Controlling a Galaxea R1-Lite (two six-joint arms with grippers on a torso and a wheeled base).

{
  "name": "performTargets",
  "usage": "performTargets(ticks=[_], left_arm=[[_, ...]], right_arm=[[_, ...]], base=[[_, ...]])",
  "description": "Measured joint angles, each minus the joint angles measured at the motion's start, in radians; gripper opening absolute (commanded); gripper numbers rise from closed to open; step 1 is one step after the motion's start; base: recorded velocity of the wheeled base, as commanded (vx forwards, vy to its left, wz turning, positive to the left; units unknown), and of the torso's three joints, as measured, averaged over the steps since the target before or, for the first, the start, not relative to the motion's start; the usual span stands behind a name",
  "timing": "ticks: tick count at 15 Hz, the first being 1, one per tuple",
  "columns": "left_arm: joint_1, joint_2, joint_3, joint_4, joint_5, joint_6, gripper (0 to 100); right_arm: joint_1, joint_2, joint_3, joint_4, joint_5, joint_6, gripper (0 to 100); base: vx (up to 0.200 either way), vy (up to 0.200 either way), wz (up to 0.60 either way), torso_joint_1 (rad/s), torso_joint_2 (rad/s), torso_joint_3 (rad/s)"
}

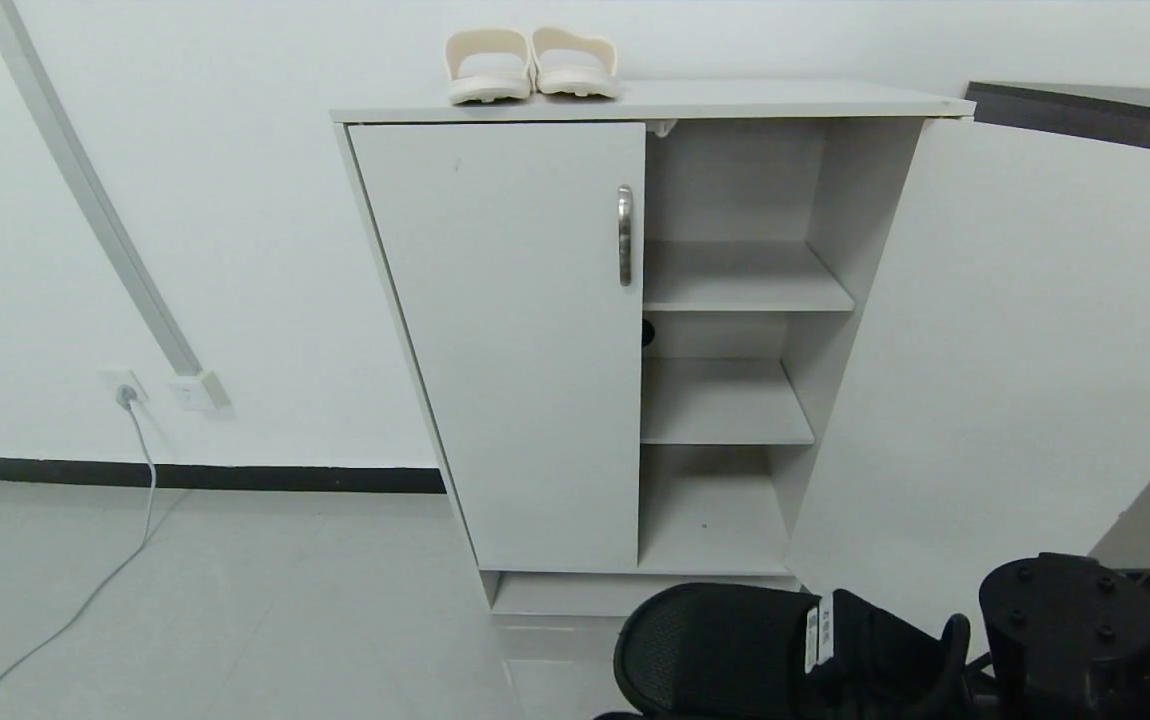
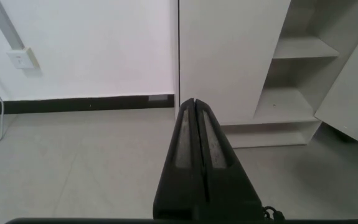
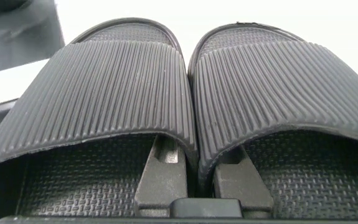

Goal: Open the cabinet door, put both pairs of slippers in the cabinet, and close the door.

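Note:
A pair of black ribbed slippers (image 3: 185, 81) is held side by side, with my right gripper (image 3: 195, 163) shut on their two touching inner walls, one finger inside each slipper. In the head view the black slippers (image 1: 725, 650) hang low in front of the white cabinet (image 1: 635, 100), just before its base. The right door (image 1: 1015, 350) is swung open, showing bare shelves (image 1: 735, 280). The left door (image 1: 505, 340) is closed, with a metal handle (image 1: 624, 235). Cream slippers (image 1: 532, 65) rest on the cabinet top. My left gripper (image 2: 194, 107) is shut and holds nothing, above the floor left of the cabinet.
A white wall with sockets (image 1: 197, 390) and a cable (image 1: 125, 540) running over the grey floor lies to the left. A dark desk (image 1: 1085, 105) stands behind the open door. Open floor spreads out left of the cabinet.

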State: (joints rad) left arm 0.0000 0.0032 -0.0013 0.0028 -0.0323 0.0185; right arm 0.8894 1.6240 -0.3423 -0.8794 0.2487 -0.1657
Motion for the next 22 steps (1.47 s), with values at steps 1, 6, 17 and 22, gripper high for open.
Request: performTargets(ticks=[1,6,17,22], left_arm=[[0.0,-0.001,0.0,0.0,0.0,0.0,0],[0.0,-0.003,0.0,0.0,0.0,-0.002,0],[0.0,-0.003,0.0,0.0,0.0,0.0,0],[0.0,-0.003,0.0,0.001,0.0,0.0,0]], right_arm=[[0.001,0.014,-0.029,0.001,-0.099,0.044,0],[0.035,0.22,-0.362,0.008,-0.669,0.323,0],[-0.001,0.467,-0.599,0.014,-0.927,0.379,0],[-0.017,0.489,-0.607,0.013,-0.945,0.379,0]], base=[[0.0,0.0,0.0,0.0,0.0,0.0],[0.0,0.0,0.0,0.0,0.0,0.0],[0.0,-0.036,0.0,0.0,0.0,0.001],[0.0,-0.2,0.0,0.004,0.0,0.003]])
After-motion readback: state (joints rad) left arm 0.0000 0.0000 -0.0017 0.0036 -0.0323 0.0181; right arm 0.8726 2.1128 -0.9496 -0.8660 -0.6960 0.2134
